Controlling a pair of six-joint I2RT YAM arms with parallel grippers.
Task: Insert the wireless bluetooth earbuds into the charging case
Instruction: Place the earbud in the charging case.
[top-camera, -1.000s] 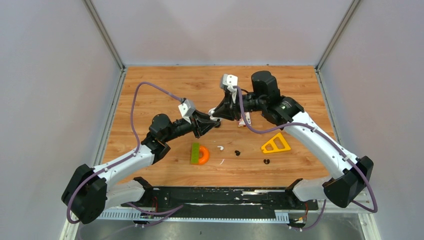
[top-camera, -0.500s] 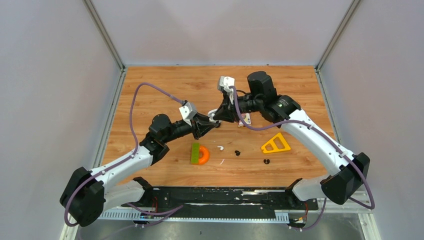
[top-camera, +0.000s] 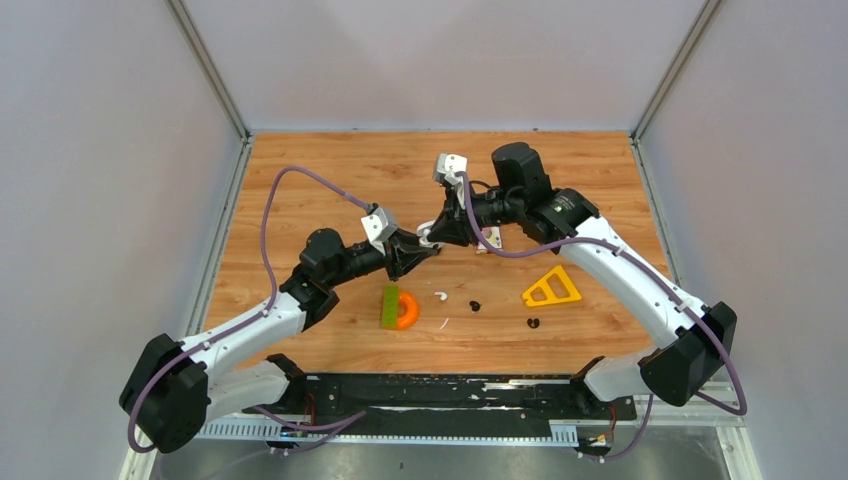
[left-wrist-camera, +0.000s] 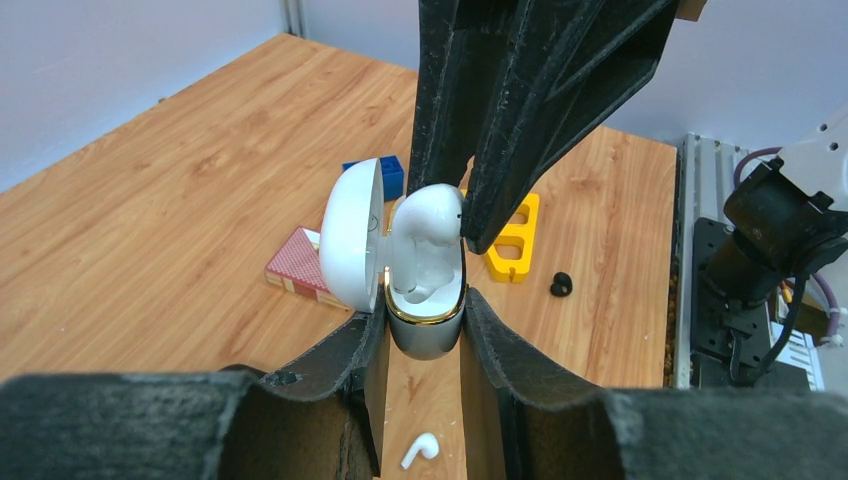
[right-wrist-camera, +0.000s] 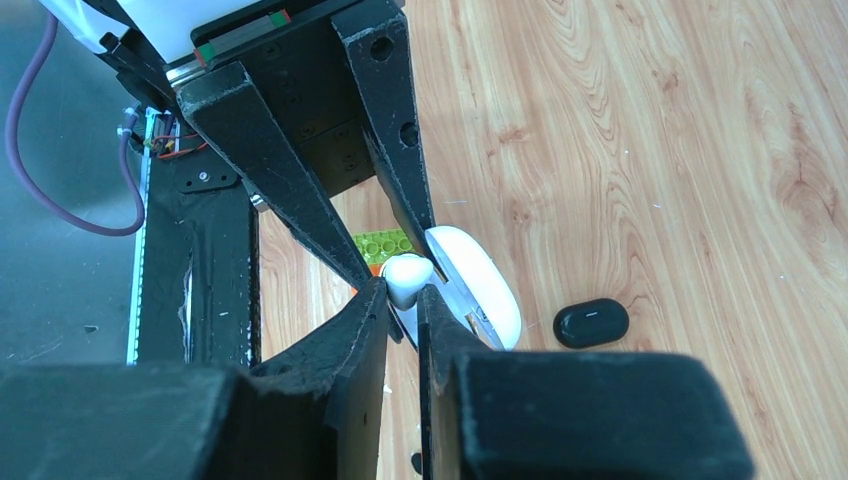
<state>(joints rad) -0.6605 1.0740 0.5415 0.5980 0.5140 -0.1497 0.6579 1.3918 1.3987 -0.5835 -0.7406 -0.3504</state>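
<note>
White charging case (left-wrist-camera: 425, 335) was upright and off the table, lid (left-wrist-camera: 352, 235) hinged open to one side. One white earbud (left-wrist-camera: 425, 215) was partway in, with the stem down in a well and the head above the gold rim. Couldn't tell whether the other well was filled. A black oval case (right-wrist-camera: 591, 322) lay on the wood table (top-camera: 300, 180). It looked closed in the right wrist view, contents hidden.

Left gripper (left-wrist-camera: 425, 305) was clamped on the white case body, one finger on each side. Right gripper (right-wrist-camera: 402, 292) sat above it, jaws nearly closed, pinching the earbud head.

Loose on the table:
- A second white earbud (top-camera: 441, 296).
- A black earbud (top-camera: 474, 304) near it.
- Another black earbud (top-camera: 533, 322) nearer the arm bases.

None of them touched. An orange-and-green block piece (top-camera: 398, 307) sat on one side of them and a yellow triangle (top-camera: 551, 288) on the other.
</note>
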